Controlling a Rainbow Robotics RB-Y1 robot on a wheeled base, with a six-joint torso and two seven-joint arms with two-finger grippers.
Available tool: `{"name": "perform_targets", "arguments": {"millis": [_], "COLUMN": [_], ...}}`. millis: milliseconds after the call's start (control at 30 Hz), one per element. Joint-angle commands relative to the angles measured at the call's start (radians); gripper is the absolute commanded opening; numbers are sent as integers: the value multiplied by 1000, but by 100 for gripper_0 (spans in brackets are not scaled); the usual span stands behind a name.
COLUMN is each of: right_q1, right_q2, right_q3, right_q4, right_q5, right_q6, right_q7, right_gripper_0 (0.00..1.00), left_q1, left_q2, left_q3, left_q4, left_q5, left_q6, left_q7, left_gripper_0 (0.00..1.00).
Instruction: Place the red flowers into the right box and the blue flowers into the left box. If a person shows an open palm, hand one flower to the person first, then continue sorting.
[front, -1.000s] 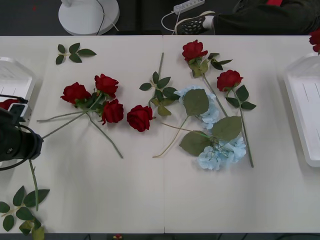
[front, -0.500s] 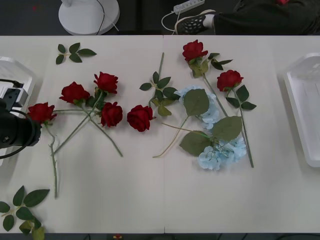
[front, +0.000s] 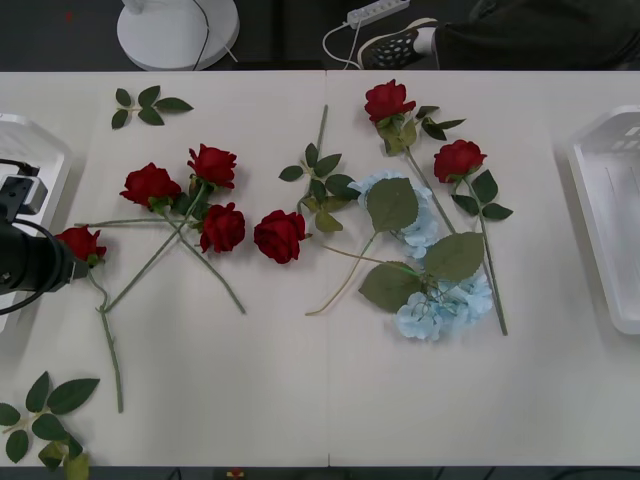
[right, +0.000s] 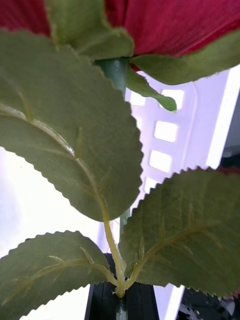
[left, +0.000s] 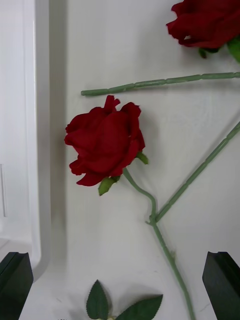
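Observation:
One red flower (front: 80, 243) lies on the table beside the left box (front: 30, 150), its stem running toward the front edge. My left gripper (left: 120, 270) hovers open just above it, and the bloom (left: 105, 142) sits clear of both black fingers. Several more red flowers (front: 215, 195) lie left of centre, and two others (front: 388, 100) at the back right. Two blue flowers (front: 440, 308) with broad leaves rest right of centre. My right gripper (right: 120, 297) is shut on the stem of a red flower (right: 170, 20), with the right box (right: 175, 130) behind it.
The right box (front: 610, 200) stands at the table's right edge. Loose leaf sprigs lie at the back left (front: 148, 105) and front left (front: 45, 415). Beyond the table are a white fan base (front: 178, 30), a power strip (front: 378, 12) and a person's shoe (front: 395, 45).
The red flower left my left gripper and dropped onto the table beside the left box. The bloom seen at the right edge one second ago has moved out of the front view.

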Motion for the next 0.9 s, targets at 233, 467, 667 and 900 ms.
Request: {"name": "perform_targets", "arguments": {"millis": [233, 467, 667, 900], "right_q1": [0, -1, -3, -3], "right_q2": [34, 11, -49, -82], "right_q3": [-8, -24, -76, -131], "right_q4": [55, 33, -88, -269], "right_q5": [35, 2, -123, -281], "right_q6": [-76, -71, 75, 310], "right_q7": [-18, -18, -5, -14], "right_gripper_0": [32, 72, 88, 91], "left_q1": [29, 34, 17, -14], "left_q2": [15, -85, -165, -249], "left_q3": [-71, -74, -74, -83], "left_q4": [110, 205, 285, 354], "left_q5": [180, 177, 177, 154], "left_q6": [-46, -40, -44, -52], "left_q7": [-273, -276, -256, -242], "left_gripper_0": [100, 100, 100, 100]}}
